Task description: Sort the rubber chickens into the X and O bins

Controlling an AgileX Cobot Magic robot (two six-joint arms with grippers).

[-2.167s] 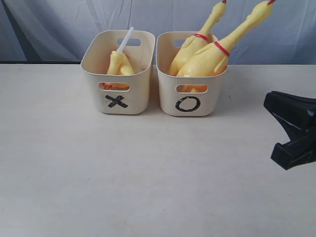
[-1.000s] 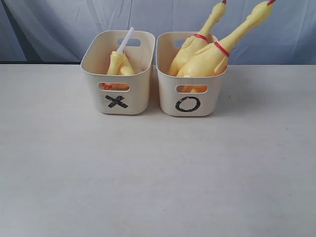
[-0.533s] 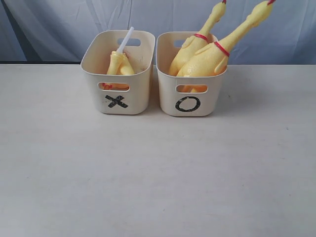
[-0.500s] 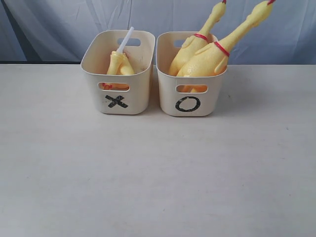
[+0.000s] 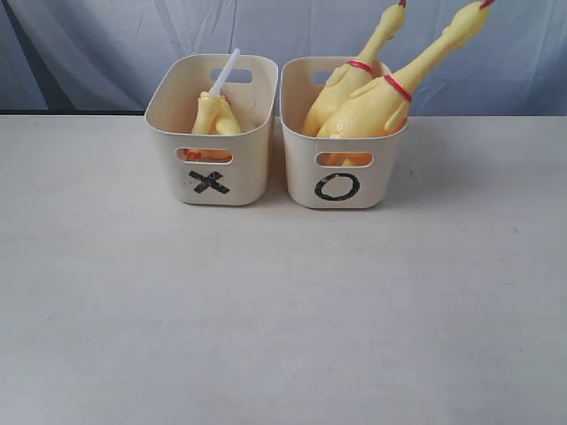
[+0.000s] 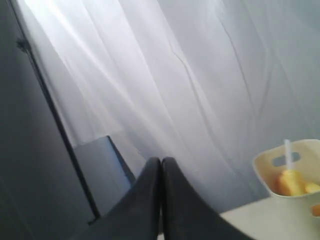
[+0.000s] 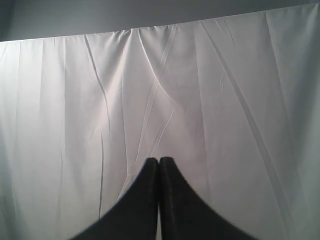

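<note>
Two large rubber chickens (image 5: 363, 106) sit in the O bin (image 5: 387, 164), necks poking up over the rim; the smaller chickens (image 5: 215, 115) are in the X bin (image 5: 254, 164), with a white tube (image 5: 225, 73) sticking up; the bins stand just beside each other on the table (image 5: 283, 310); the X bin sits ahead of the left pincer (image 6: 161, 165), well apart; both the left pincer and the right pincer (image 7: 159, 165) are closed on nothing, the right facing the white curtain (image 7: 150, 90); vs two seconds back, the right pincer has left the exterior view, chickens and bins unmoved; markings: black X (image 5: 209, 183) and black O (image 5: 337, 187).
</note>
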